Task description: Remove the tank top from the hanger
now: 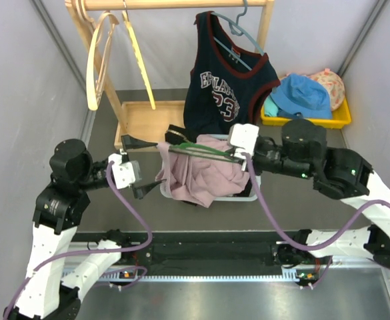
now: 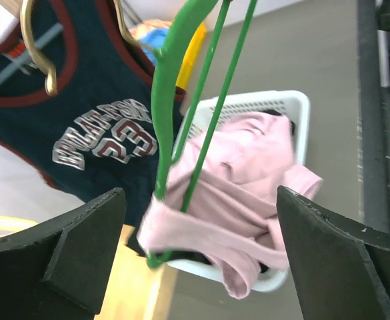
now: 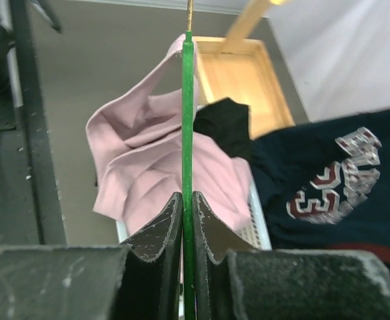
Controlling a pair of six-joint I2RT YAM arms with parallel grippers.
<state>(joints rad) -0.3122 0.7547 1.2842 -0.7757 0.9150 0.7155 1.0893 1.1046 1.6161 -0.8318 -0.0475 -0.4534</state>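
Note:
A pink tank top (image 1: pixel 201 177) droops from a green hanger (image 1: pixel 205 151) into a white basket (image 1: pixel 245 197). My right gripper (image 1: pixel 238 157) is shut on the hanger's wire, which runs up between its pads in the right wrist view (image 3: pixel 187 213). In the left wrist view a pink strap (image 2: pixel 181 217) still loops round the hanger's (image 2: pixel 165 100) lower end. The rest of the top (image 2: pixel 241 180) is bunched in the basket (image 2: pixel 295 107). My left gripper (image 1: pixel 143 167) is open and empty, just left of the top, with its jaws wide apart (image 2: pixel 201 253).
A navy "23" jersey (image 1: pixel 225 87) hangs on a grey-blue hanger from the wooden rack (image 1: pixel 175 4) behind the basket. Empty wooden hangers (image 1: pixel 101 60) hang at the rack's left. The rack's wooden base tray (image 1: pixel 145 120) lies behind. A yellow bin of hats (image 1: pixel 341 120) stands back right.

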